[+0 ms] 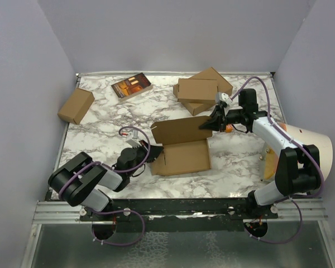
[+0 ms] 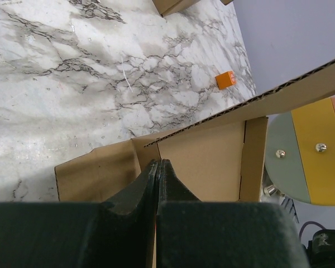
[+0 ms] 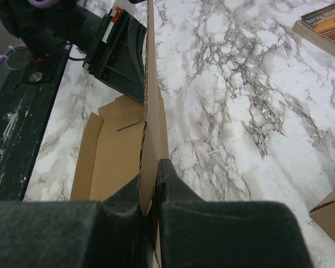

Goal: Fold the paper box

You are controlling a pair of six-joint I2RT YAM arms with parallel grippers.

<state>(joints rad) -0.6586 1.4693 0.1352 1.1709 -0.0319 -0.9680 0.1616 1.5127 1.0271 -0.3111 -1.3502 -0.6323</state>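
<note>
Spanning the gap between the two grippers, the plain brown corrugated cardboard paper box lies with its base flat on the white marbled table. Its large lid panel is raised from the far edge and tilts toward upright. The long axis runs from one gripper to the other, and the open side faces up and toward the arm bases. I judge it light, stiff across the panels, willing to bend only at scored creases, and easily crushed near the slits, so thin edges close to corners are the sensible holds. The right gripper is clamped on the lid's end edge, with the panel stretching straight ahead of its fingers. The left gripper is pinched on the short side wall, with the base directly ahead of it.
</note>
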